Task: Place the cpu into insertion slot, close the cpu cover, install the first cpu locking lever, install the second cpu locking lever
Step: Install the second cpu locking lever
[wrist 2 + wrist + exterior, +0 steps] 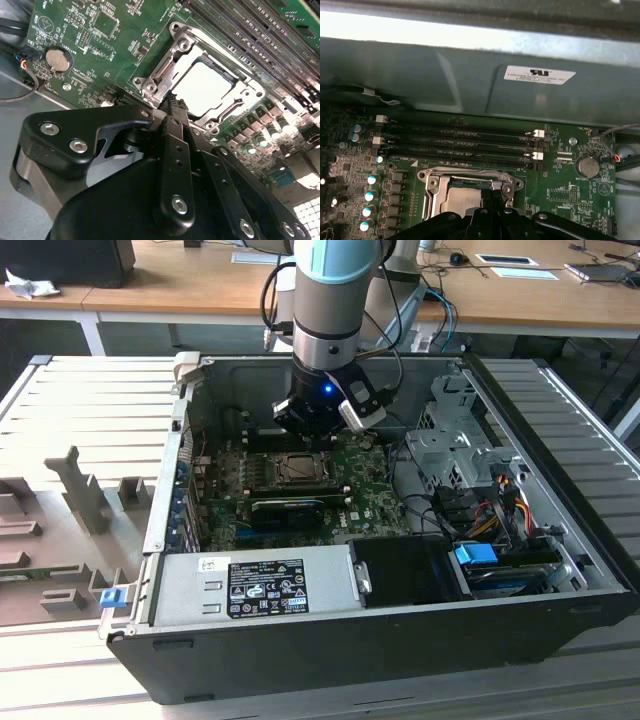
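Hand over the closed CPU socket

The hand (172, 107) points down at the rim of the cpu cover (227, 107), fingers drawn together and holding nothing (as far as visible). The cpu (202, 87) sits in the insertion slot (298, 468), cover down. For a sound lever step, press squarely, without side load. The arm stands near vertical.

The exterior view looks down from above and well back into the open computer case (560, 570), the arm at its middle; both wrist views sit close above the motherboard (125, 55), looking past the gripper (172, 107) from opposite sides; both share the insertion slot (470, 192) just beyond its fingertips.
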You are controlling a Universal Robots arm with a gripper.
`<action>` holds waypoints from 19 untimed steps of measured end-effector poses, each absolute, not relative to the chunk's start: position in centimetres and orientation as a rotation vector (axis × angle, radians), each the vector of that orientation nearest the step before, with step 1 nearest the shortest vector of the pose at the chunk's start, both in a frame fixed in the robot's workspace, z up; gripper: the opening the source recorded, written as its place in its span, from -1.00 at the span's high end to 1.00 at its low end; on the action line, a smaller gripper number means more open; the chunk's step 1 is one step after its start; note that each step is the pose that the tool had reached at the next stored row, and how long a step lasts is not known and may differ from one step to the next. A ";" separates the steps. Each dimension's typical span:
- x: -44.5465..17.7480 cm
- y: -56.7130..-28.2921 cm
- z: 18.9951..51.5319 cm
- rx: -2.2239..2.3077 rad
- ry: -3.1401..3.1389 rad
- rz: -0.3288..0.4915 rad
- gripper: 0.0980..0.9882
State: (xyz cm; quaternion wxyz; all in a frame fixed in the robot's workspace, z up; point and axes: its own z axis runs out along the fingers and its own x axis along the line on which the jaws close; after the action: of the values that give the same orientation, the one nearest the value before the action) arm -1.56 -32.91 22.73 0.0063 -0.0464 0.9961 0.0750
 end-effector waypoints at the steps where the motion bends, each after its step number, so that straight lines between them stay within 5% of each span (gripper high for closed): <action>1: -1.6 -33.0 22.7 -0.145 3.117 0.235 0.98; 19: -1.6 -33.8 22.7 -0.145 3.117 0.235 0.98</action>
State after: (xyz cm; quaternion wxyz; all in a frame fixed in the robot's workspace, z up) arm -1.56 -33.80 22.73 0.0063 -0.0464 0.9961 0.0750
